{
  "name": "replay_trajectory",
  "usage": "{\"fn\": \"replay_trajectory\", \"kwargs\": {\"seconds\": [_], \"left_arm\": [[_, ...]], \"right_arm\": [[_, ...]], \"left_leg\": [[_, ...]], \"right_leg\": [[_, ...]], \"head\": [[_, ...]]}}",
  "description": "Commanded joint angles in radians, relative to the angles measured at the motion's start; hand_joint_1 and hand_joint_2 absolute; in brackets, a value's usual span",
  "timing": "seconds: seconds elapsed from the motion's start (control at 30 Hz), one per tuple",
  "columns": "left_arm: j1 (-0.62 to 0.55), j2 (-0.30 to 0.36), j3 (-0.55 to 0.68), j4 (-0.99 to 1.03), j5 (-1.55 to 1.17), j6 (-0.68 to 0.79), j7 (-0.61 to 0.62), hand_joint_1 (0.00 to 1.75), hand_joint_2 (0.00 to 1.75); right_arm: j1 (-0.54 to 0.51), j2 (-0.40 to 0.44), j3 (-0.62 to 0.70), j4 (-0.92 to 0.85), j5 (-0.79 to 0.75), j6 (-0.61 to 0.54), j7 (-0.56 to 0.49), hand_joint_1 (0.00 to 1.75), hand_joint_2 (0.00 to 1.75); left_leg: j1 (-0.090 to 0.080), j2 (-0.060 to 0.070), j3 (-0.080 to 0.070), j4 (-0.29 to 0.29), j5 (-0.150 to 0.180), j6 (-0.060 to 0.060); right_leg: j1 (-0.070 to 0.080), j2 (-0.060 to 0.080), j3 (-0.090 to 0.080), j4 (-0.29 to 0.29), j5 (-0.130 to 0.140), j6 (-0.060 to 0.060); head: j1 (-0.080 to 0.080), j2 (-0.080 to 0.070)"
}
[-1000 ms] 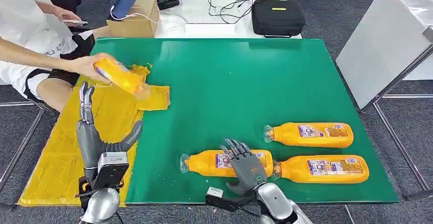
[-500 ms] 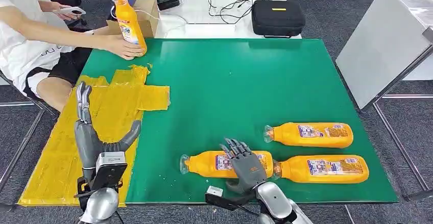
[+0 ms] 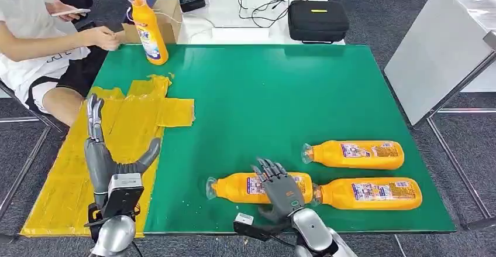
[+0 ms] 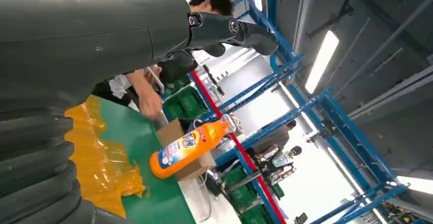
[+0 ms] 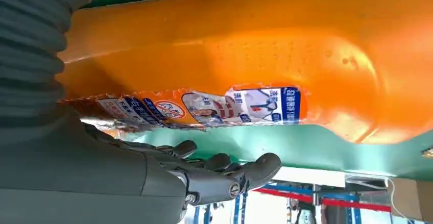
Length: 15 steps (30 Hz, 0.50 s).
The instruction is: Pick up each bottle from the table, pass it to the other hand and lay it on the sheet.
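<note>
Three orange bottles lie on the green table (image 3: 263,93) at the near right: one (image 3: 240,188) under my right hand (image 3: 279,189), one (image 3: 354,154) beyond it, one (image 3: 368,194) to its right. My right hand hovers over the first bottle with fingers spread; the right wrist view has that bottle (image 5: 255,55) close beside the straight fingers (image 5: 224,170), which do not wrap it. My left hand (image 3: 102,151) stands open and empty, fingers up, over the yellow sheet (image 3: 76,163). Another bottle (image 3: 148,28) stands upright at the far left; the left wrist view has it too (image 4: 186,150).
A person (image 3: 35,40) sits at the far left, one hand (image 3: 105,37) near the upright bottle. Behind the green table stands a white table with a cardboard box (image 3: 169,26) and a black case (image 3: 319,20). A white panel (image 3: 438,52) flanks the right side.
The person carried a bottle from above the sheet, stood it upright at the far left of the table, then let go and drew the hand back. My hands have hardly moved.
</note>
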Motion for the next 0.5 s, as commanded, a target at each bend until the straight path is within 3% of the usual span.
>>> {"fn": "replay_trajectory", "kwargs": {"seconds": [0.03, 0.5], "left_arm": [[-0.007, -0.018, 0.034, 0.041, -0.005, -0.005, 0.023, 0.0, 1.75], [-0.022, -0.03, 0.032, 0.059, 0.055, -0.005, -0.015, 0.0, 1.75]], "right_arm": [[0.002, -0.019, -0.033, 0.106, 0.111, 0.11, 0.124, 0.0, 1.75], [-0.016, -0.014, -0.039, 0.17, 0.132, 0.112, 0.123, 0.0, 1.75]], "left_leg": [[0.001, 0.0, 0.003, -0.001, 0.0, -0.001], [0.001, -0.001, 0.009, -0.002, -0.001, -0.001]], "right_leg": [[0.001, -0.001, 0.004, -0.002, -0.001, 0.0], [0.001, -0.003, 0.0, -0.004, -0.001, -0.001]], "head": [[0.0, 0.0], [0.0, 0.0]]}}
